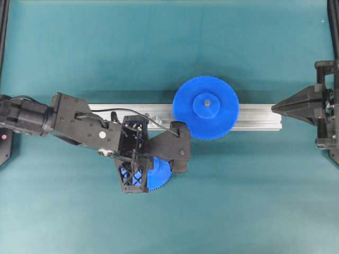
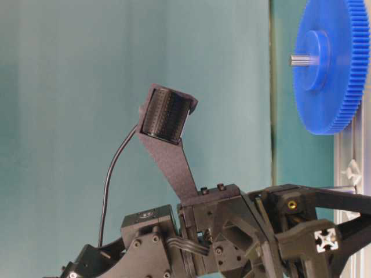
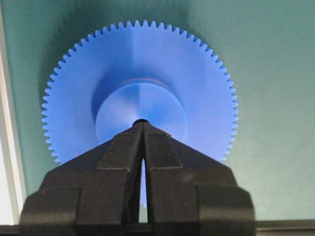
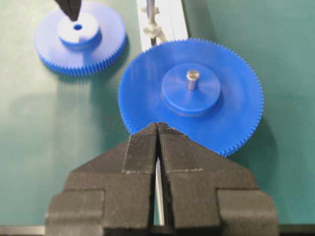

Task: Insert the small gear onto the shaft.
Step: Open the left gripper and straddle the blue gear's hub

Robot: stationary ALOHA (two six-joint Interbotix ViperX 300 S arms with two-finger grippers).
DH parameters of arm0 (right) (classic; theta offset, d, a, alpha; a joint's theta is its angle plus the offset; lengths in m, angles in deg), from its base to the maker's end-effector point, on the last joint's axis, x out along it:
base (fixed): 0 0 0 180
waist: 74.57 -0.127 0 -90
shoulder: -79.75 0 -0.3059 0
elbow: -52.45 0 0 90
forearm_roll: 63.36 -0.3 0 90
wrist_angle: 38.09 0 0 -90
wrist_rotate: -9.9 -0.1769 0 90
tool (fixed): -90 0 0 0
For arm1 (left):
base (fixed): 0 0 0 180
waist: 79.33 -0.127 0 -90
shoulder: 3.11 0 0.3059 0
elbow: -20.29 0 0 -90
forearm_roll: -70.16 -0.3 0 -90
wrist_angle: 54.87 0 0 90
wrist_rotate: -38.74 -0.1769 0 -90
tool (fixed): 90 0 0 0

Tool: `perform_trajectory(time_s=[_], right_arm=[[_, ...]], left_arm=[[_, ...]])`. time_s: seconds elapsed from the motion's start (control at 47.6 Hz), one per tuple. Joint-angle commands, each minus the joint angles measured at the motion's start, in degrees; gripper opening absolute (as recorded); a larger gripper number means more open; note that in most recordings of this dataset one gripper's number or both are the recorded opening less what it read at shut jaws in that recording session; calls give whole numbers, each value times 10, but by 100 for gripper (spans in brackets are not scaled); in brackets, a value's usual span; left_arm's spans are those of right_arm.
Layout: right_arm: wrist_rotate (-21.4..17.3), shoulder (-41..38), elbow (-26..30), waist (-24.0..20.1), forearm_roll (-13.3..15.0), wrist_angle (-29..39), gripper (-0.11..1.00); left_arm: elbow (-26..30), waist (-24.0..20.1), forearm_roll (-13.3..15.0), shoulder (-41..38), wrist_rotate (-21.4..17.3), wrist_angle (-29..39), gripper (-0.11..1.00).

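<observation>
1. The left gripper (image 3: 142, 125) hangs over the small gear (image 3: 140, 93) with its jaws pressed together and nothing between them; the tips sit right at the gear's centre hole, on the raised hub.
2. The small gear lies flat on the teal table (image 1: 169, 47), just on the near side of the aluminium rail (image 1: 259, 116) in the overhead view and partly hidden under the left arm.
3. The shaft (image 4: 150, 11) stands on the rail, just beside the larger gear (image 4: 192, 93) and close to the small gear.
4. The step in hand appears to be taking hold of the small gear. Shut jaws cannot clasp the hub, so they would need to spread first and close across the hub, centred, keeping the gear level so its hole can meet the pin squarely.
5. The larger gear, mounted on its own pin, sits close by the shaft; its teeth will probably have to mesh with the small gear on the way down.
6. The right gripper (image 4: 157, 130) rests far right, jaws closed and empty, clear of the work.
</observation>
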Motion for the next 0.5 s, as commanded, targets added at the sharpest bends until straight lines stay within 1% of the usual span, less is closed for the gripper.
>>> perform_trajectory(time_s=[0.0,0.483], right_arm=[[0,3,4,2,0,-4,5],[-1,8,-3,2,-1,-1,5]], left_arm=[[13,3,-2,10,1,-2,-1],[9,3,-2,5,-3,1,-1]])
